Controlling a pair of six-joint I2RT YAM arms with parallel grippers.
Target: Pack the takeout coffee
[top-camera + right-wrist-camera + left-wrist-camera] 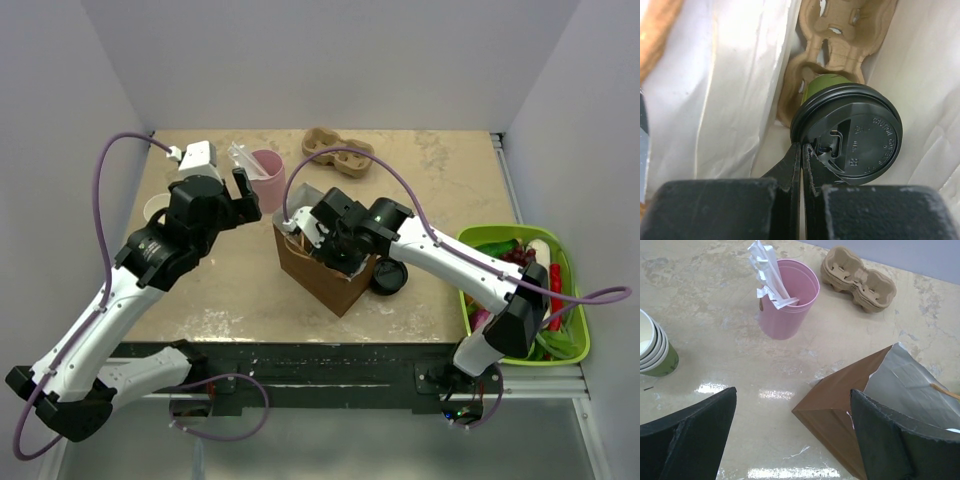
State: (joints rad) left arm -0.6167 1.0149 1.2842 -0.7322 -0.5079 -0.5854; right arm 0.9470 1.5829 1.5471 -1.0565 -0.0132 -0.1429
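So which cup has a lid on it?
The green cup down inside the brown bag: it wears a round black lid. The pink cup and the stacked cups are open on top.

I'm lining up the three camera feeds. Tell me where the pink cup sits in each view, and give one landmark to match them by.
Top external: the pink cup is upper left of centre, behind the brown bag.
Left wrist: pink cup at top centre, bag lower right.
Right wrist: not in it; the camera looks into the bag at the takeout coffee.
Shared landmark: the brown bag, shown there by its pale lining.
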